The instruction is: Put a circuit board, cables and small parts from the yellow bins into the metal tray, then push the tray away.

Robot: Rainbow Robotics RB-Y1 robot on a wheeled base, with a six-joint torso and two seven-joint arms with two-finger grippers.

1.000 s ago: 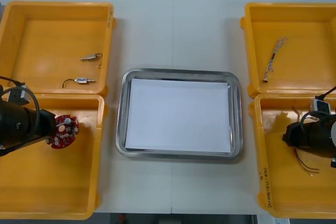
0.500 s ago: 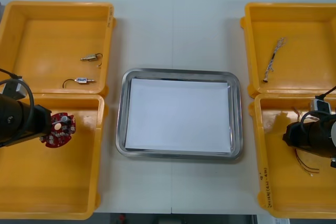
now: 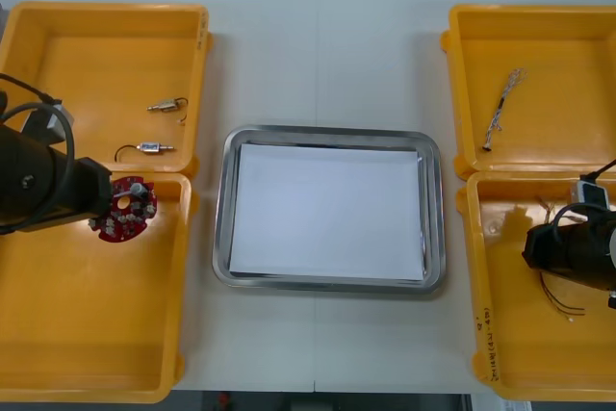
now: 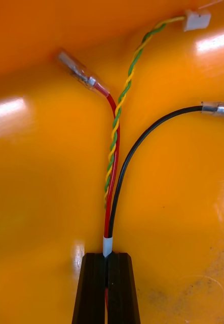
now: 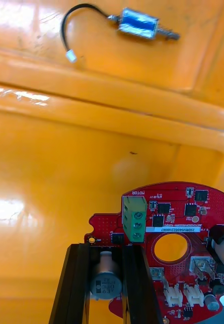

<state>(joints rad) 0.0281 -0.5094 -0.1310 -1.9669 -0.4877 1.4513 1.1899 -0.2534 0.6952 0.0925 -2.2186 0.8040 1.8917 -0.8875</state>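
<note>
My left gripper [image 3: 104, 207] hangs over the near left yellow bin [image 3: 87, 334], close to its far wall. It is shut on a round red circuit board [image 3: 125, 211]. In the left wrist view the fingers [image 5: 77, 283] clamp a small cylinder on the board [image 5: 168, 228]. My right gripper [image 3: 541, 251] is down in the near right bin [image 3: 520, 353]. In the right wrist view it [image 4: 108, 257] is shut on the end of a cable bundle: a red wire [image 4: 112, 167], a black wire [image 4: 142, 136] and a green and yellow twisted pair [image 4: 123, 93]. The metal tray [image 3: 221, 228] lies between the bins, white inside.
The far left bin [image 3: 96, 36] holds two small metal parts [image 3: 168, 104] [image 3: 149, 148]; one of them [image 5: 139, 24] lies beyond the left fingers. A twisted cable [image 3: 502, 108] lies in the far right bin [image 3: 558, 45]. Thin wire ends [image 3: 563, 297] trail behind the right gripper.
My right gripper has shut on the cable bundle. My left gripper has carried the circuit board toward the bin's far wall and a little toward the tray.
</note>
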